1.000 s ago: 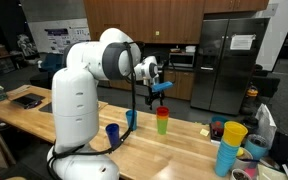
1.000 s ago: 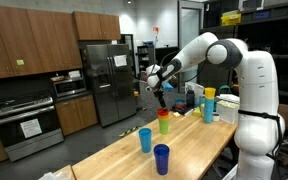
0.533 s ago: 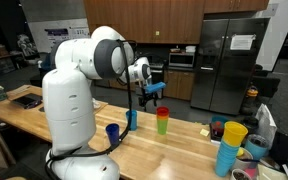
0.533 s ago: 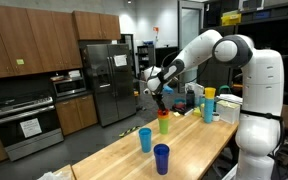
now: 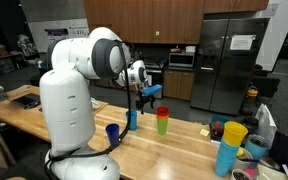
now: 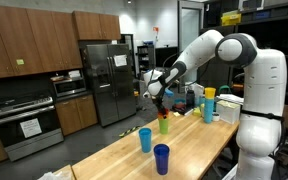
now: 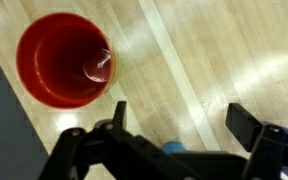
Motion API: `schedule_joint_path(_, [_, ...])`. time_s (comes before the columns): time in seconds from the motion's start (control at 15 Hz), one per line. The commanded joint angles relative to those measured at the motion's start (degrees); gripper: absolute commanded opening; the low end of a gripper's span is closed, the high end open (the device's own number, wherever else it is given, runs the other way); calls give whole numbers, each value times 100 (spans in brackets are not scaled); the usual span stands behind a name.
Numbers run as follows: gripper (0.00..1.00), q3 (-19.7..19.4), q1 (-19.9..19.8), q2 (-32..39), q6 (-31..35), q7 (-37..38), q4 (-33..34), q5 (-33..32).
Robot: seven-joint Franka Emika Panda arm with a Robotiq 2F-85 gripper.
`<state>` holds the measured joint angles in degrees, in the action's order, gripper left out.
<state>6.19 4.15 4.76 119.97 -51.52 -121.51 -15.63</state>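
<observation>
My gripper (image 7: 182, 122) hangs open and empty above the wooden table (image 7: 234, 50), its dark fingers (image 7: 246, 124) spread wide. In the wrist view a red cup (image 7: 64, 60) shows from above at the upper left, off to the side of the jaws, and a bit of light blue peeks out under the gripper body. Both exterior views show the gripper (image 5: 147, 93) (image 6: 156, 93) hovering beside the red cup, which is stacked on a green one (image 5: 162, 121) (image 6: 164, 123). A light blue cup (image 5: 131, 119) (image 6: 144, 139) stands close by.
A dark blue cup (image 5: 112, 133) (image 6: 161, 158) stands near the table's edge. A yellow cup on a stack of blue ones (image 5: 229, 145) (image 6: 208, 104) sits at the table's end among clutter. Kitchen cabinets and a steel fridge (image 5: 232, 60) stand behind.
The arm has swung slightly, carrying the open gripper a little sideways and lower, away from the red cup toward the light blue cup. No cup has moved.
</observation>
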Motion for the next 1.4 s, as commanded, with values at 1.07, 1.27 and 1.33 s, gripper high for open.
schedule_joint_path(1.07, [100,353,407,-227,419,-76,-713,-402])
schedule_joint_path(1.27, [100,410,480,-251,509,-40,-851,-513])
schedule_joint_path(1.33, [100,431,501,-258,537,-38,-894,-551])
